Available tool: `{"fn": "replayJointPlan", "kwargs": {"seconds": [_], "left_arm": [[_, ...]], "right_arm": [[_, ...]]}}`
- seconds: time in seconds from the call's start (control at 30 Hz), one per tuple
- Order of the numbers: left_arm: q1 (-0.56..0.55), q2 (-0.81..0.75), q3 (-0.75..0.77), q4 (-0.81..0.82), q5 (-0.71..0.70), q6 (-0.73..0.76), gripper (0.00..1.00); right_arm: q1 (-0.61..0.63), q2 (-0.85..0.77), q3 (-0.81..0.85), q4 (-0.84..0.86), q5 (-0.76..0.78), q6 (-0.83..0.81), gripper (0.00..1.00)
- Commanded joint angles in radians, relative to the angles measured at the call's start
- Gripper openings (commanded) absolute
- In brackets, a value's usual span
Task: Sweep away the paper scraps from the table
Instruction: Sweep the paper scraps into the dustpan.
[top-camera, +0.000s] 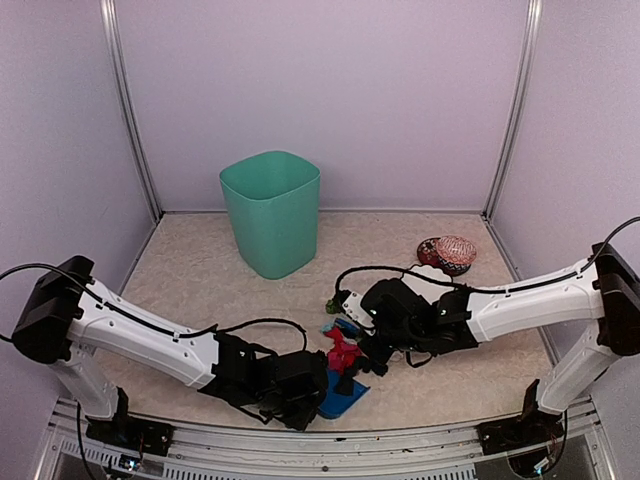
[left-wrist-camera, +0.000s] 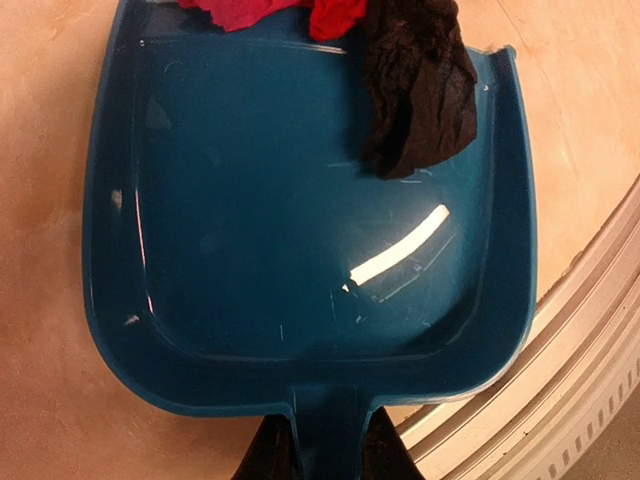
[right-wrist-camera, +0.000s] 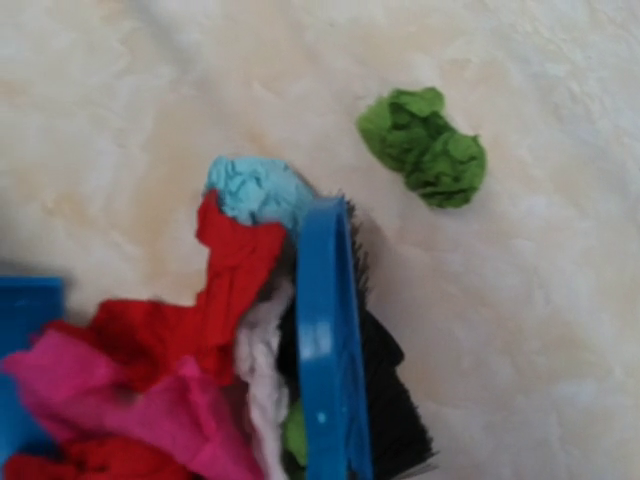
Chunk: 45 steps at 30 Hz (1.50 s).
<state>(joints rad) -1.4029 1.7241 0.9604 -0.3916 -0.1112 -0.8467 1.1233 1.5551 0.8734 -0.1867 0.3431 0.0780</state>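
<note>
Paper scraps: red, pink, black heap at dustpan mouth on surface; green one apart.
Left end effector: clamps dustpan handle.
Right end effector: closed on brush.
Behind: green bin.

The brush hides some paper scraps; the dustpan handle runs off the bottom edge.

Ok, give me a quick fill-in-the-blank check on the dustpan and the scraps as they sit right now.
1. The left gripper holds the dustpan by its ____.
2. The lone scrap lying on the bare table, apart from the pile, is ____.
3. The deepest scrap in the dustpan is ____.
Missing words: handle; green; black.
</note>
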Motion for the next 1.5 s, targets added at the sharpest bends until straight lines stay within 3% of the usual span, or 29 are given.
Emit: {"fn": "replayJointPlan", "kwargs": {"seconds": [0.0, 0.63, 1.17, 1.47], "left_arm": [[0.025, 0.025, 0.009, -0.019, 0.006, 0.014, 0.0], [0.094, 0.04, -0.028, 0.033, -0.008, 0.046, 0.0], [0.087, -0.005, -0.135, 0.211, -0.088, 0.09, 0.0], [0.081, -0.013, -0.176, 0.342, -0.142, 0.128, 0.0]], "right_arm": [[0.028, -0.014, -0.045, -0.045, -0.142, 0.069, 0.0], [0.12, -0.084, -0.049, -0.022, -0.24, 0.14, 0.0], [0.122, -0.204, -0.045, -0.089, 0.102, 0.252, 0.0], [0.12, -0.377, -0.13, -0.107, 0.301, 0.411, 0.0]]}}
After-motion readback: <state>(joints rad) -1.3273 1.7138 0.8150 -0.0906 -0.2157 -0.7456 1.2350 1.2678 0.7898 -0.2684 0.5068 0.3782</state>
